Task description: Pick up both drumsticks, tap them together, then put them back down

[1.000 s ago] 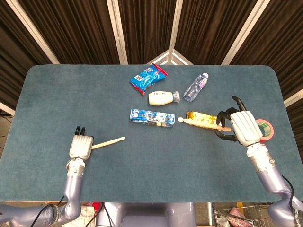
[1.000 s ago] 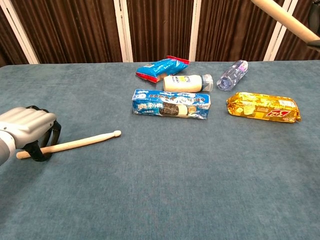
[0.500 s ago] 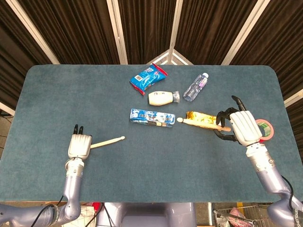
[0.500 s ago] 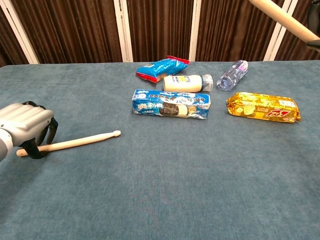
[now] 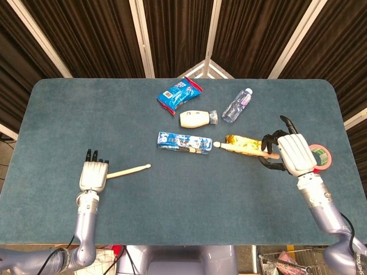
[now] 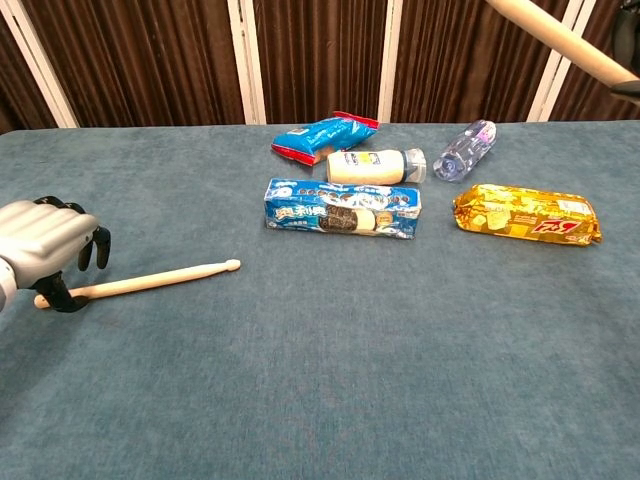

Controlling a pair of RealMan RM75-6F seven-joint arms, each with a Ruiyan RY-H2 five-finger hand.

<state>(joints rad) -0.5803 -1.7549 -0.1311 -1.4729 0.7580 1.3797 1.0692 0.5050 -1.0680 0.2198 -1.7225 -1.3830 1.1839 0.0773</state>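
One wooden drumstick (image 5: pixel 131 170) (image 6: pixel 150 282) lies flat on the blue table (image 5: pixel 189 195), tip pointing right. My left hand (image 5: pixel 93 175) (image 6: pixel 40 240) sits at its butt end with the fingers lifted and spread; only the thumb stays near the stick's end. The second drumstick (image 5: pixel 241 149) (image 6: pixel 560 35) is held in the air by my right hand (image 5: pixel 289 153), tip toward the table's middle, above the golden packet (image 5: pixel 243 141). The chest view shows that stick in its top right corner, with only the dark edge of the right hand.
At mid-table lie a blue cookie pack (image 5: pixel 184 142) (image 6: pixel 342 207), a white bottle (image 5: pixel 196 118), a blue snack bag (image 5: pixel 180 94) and a clear water bottle (image 5: pixel 237 105). A red tape roll (image 5: pixel 321 157) sits beside the right hand.
My left hand's fingers have uncurled from the drumstick and the hand has drawn slightly left; the stick stays on the table. The right hand and its stick have not moved.
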